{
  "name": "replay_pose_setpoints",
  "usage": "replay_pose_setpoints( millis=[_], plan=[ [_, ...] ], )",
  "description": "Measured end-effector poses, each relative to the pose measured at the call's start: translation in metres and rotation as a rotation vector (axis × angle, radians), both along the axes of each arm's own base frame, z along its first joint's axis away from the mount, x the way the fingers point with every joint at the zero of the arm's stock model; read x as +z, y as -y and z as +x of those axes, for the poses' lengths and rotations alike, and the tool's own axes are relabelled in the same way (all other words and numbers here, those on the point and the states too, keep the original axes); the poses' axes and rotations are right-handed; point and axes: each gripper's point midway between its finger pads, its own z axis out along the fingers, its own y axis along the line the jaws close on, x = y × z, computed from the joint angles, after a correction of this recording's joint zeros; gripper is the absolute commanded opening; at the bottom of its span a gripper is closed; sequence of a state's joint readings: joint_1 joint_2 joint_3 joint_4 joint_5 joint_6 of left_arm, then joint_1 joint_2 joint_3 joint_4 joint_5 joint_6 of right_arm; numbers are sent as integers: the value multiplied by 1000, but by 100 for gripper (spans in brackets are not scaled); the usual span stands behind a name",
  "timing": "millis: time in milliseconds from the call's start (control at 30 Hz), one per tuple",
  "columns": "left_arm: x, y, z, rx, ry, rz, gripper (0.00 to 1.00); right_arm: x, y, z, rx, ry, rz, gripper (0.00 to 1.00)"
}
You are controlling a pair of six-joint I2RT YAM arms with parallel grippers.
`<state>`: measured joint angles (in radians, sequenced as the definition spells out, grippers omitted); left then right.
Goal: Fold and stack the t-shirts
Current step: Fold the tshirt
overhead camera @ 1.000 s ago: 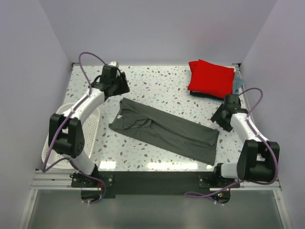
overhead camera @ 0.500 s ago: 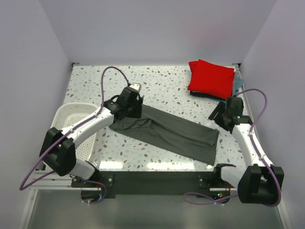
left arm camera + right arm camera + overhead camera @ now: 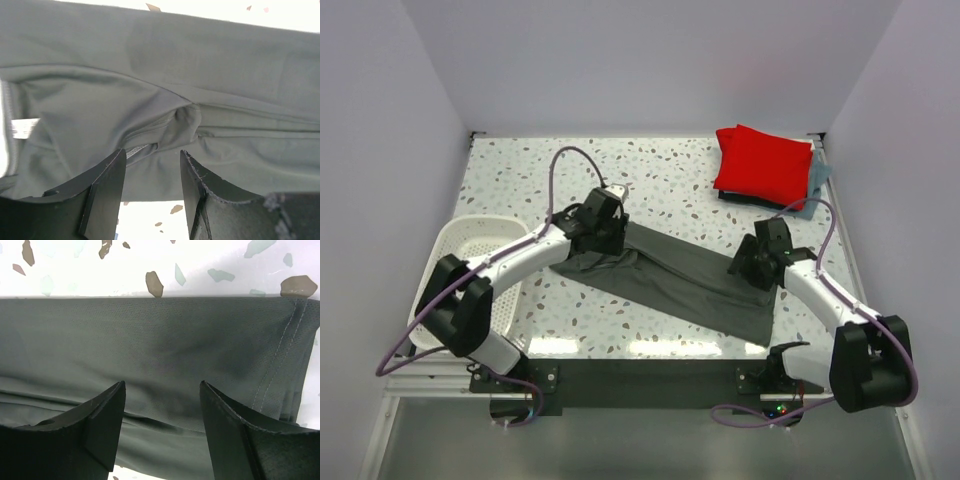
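The dark grey t-shirt (image 3: 675,275) lies folded into a long strip slanting across the middle of the table. My left gripper (image 3: 610,232) is open over its left, collar end; in the left wrist view (image 3: 152,155) the creased cloth (image 3: 165,90) lies between and beyond the fingers. My right gripper (image 3: 748,262) is open over the strip's right end; the right wrist view (image 3: 162,390) shows the hemmed cloth (image 3: 165,340) under it. The red t-shirt (image 3: 765,165) lies folded at the back right, on top of a dark layer and the light blue-grey t-shirt (image 3: 817,178).
A white plastic basket (image 3: 458,260) stands at the table's left edge beside the left arm. The speckled tabletop (image 3: 660,170) is walled on the left, back and right. A dark rail (image 3: 640,375) runs along the near edge.
My left arm swung from the back left down onto the shirt's left end. My right arm moved left from the table's right edge onto the shirt's right end. The shirt has barely shifted.
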<state>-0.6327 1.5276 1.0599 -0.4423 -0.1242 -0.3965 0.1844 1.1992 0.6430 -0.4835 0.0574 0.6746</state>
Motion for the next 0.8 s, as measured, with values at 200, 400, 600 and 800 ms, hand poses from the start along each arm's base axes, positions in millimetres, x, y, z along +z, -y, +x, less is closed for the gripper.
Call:
replay_pose_setpoints(
  millis=[200,400,600,800],
  plan=[
    [-41,6,-7,-46,-88,66,47,-5,-1,-1,-5,-6,4,64],
    [-55,7,-4,-53,-115,89,47,-8,-1,-3,-11,-9,8,64],
    [-69,8,-4,-65,-141,109,46,-14,0,-8,-15,-25,6,64],
    [-70,12,-4,-73,-140,96,22,-14,0,-8,-17,-25,4,64]
  ],
)
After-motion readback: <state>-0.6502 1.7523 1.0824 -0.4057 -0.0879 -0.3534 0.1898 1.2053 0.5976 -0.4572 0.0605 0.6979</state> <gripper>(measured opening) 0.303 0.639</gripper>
